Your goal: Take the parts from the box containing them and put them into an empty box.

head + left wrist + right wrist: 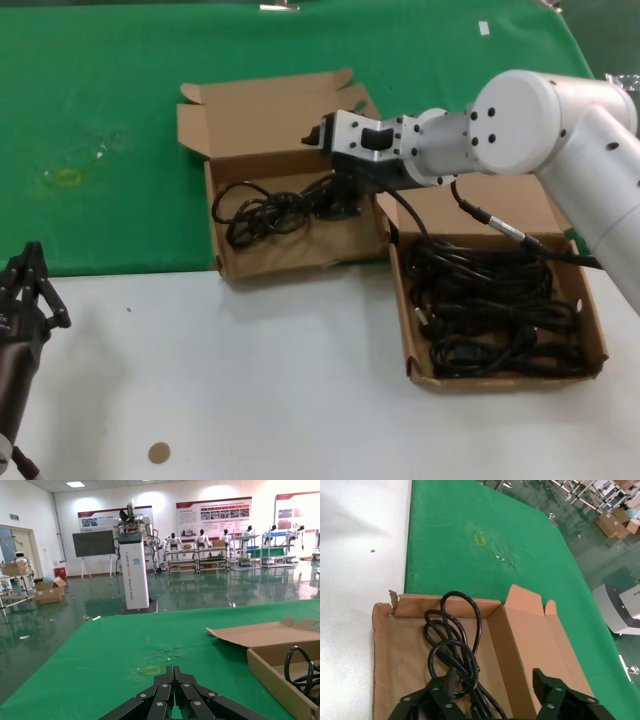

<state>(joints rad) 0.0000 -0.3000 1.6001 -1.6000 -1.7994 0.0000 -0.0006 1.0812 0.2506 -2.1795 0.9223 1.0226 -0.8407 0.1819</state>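
Two brown cardboard boxes show in the head view. The right box [500, 378] holds several black power cords [490, 300]. The left box [300, 262], lid open, holds one looped cord bundle [265, 210]. My right gripper [340, 195] hangs over the left box's right end, open. In the right wrist view the gripper [492, 680] straddles the bundle [452, 645], which lies on the box floor [385, 645]; one finger [442, 685] is close against it. My left gripper [25, 280] is parked at the table's front left, shut and empty [174, 670].
Green cloth [120, 120] covers the table's far half, and the near half is white [250, 380]. A small brown disc [159, 453] lies near the front edge. My right arm's cable [500, 230] hangs over the right box. The left box's corner [270, 670] shows in the left wrist view.
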